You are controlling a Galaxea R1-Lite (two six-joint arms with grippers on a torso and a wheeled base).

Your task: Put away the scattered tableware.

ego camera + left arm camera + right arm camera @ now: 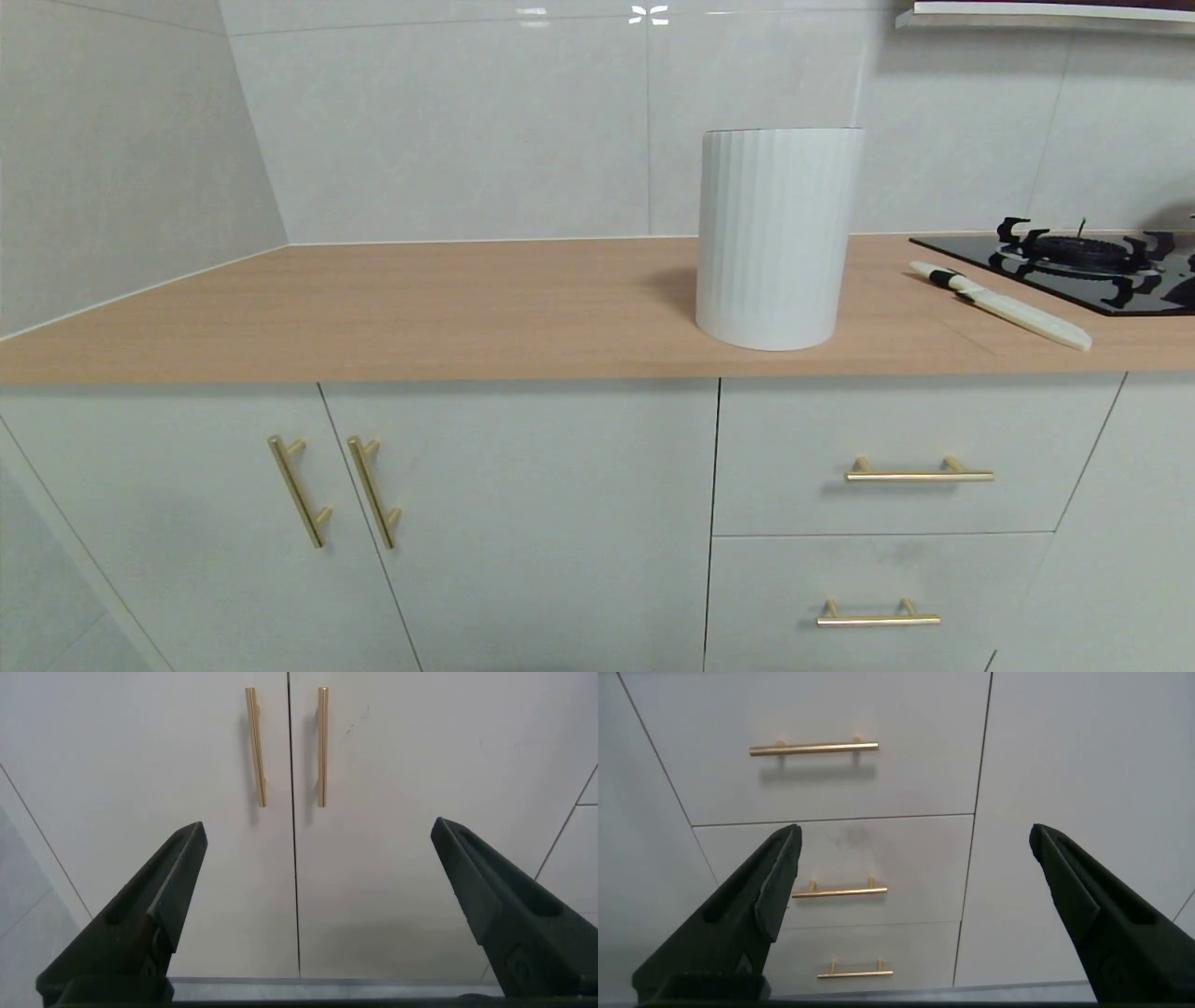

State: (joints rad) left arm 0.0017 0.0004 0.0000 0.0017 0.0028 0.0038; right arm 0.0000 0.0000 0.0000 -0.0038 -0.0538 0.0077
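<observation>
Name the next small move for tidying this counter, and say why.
Probably lift the right gripper toward the knife. The knife lies loose on the counter, right of the white ribbed holder and in front of the stove. That gripper, fingers open, hangs low facing the drawers.

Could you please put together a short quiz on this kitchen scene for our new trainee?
1. True or false: the knife lies on the countertop, to the right of the white ribbed container and near the hob.
2. The left hand faces: A) two cabinet doors with upright handles; B) a sink; C) a fridge.
3. Fill in: the right hand, facing the drawers, is ___ (open or shut).
Key: 1 true; 2 A; 3 open.
</observation>
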